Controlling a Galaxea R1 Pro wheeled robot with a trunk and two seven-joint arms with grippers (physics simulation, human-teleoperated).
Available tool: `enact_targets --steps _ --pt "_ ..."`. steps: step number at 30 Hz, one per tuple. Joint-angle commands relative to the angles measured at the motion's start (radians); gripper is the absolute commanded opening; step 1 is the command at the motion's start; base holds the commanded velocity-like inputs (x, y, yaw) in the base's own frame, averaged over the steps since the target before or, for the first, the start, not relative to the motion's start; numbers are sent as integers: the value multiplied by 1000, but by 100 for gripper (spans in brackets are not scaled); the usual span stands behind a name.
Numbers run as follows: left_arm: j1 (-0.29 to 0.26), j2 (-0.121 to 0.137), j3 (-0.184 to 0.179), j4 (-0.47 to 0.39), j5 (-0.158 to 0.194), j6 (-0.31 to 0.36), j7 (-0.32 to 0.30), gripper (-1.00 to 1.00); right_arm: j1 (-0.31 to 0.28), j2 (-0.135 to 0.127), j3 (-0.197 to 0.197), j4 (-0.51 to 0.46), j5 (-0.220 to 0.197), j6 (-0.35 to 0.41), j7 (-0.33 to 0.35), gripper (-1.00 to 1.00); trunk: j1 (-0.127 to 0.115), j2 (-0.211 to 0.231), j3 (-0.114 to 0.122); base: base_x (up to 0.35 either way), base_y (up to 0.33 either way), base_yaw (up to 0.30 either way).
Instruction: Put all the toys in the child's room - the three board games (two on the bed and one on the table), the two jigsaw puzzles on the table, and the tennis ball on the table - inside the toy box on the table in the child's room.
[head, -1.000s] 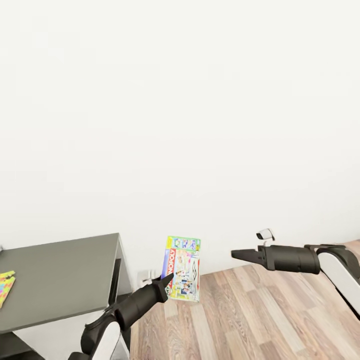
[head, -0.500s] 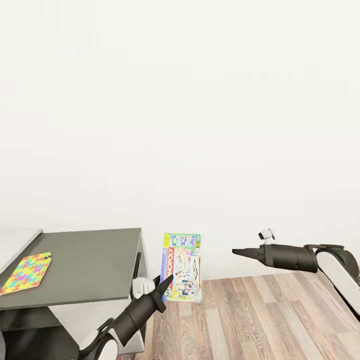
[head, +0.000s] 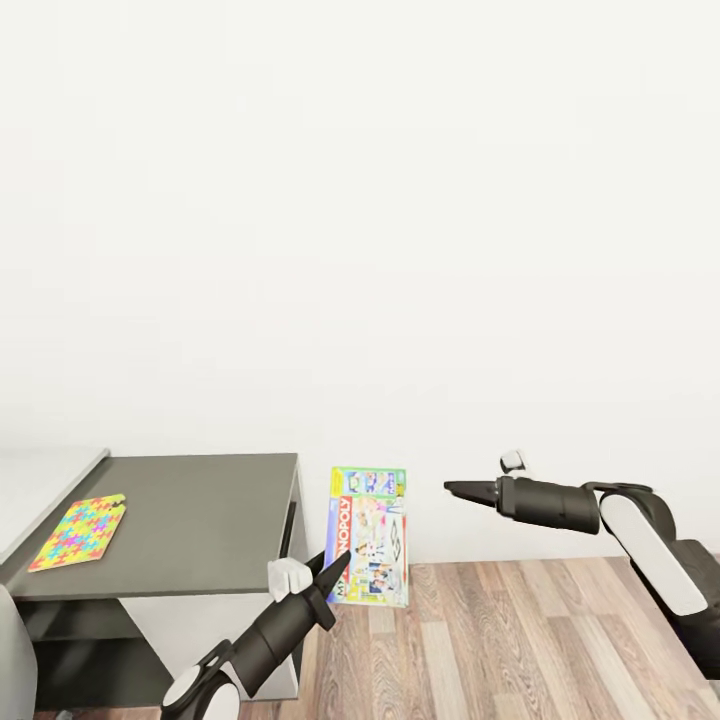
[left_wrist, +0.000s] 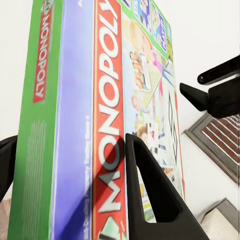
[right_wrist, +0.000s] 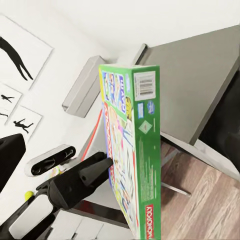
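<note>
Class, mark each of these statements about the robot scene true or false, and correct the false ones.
1. The left gripper grips a Monopoly box. True.
2. The box lies flat on the grey table. False: it is held upright, off the table's edge, above the wooden floor.
3. A colourful jigsaw puzzle lies on the table. True.
4. The right gripper holds a tennis ball. False: it holds nothing.
5. The floor is carpeted. False: it is wood planks.

A plain white wall (head: 360, 200) is seen above a wood-plank floor (head: 520, 640). Black silhouette figure prints in white frames (right_wrist: 17, 60) are hung on another wall.
</note>
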Motion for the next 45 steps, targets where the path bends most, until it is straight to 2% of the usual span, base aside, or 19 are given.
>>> enact_targets --steps 1,9,12,14,15,21,28,34,45 --pt "-1 -1 1 0 11 9 -5 -100 -1 6 1 1 5 2 1 100 0 -1 -2 0 0 12" --pt "-1 -8 0 0 16 12 -14 -100 -1 30 0 3 5 2 -48 100 0 -1 -2 0 0 5" --pt "-3 -18 0 0 16 13 -13 -100 -1 58 1 3 10 2 -66 100 0 -1 -2 0 0 1" --pt "-3 -25 0 0 17 15 -13 -100 1 92 0 3 12 2 -96 100 0 -1 -2 0 0 0" --pt "-3 -27 0 -1 17 16 -14 -100 3 100 0 3 12 2 -110 100 0 -1 -2 0 0 0" --pt "-5 -31 0 -1 18 18 -14 -100 10 123 0 0 13 2 -158 100 0 -1 -2 0 0 0" --pt "-6 -33 1 -1 21 20 -14 -100 13 132 1 -1 13 2 -177 100 0 -1 -2 0 0 0" --pt "-9 -32 1 -1 53 21 -11 -100 14 135 1 -2 13 2 -183 100 0 -1 -2 0 0 0" --pt "-12 -27 7 -10 66 23 -11 -100 14 136 3 -2 13 2 -185 100 0 -1 -2 0 0 0"
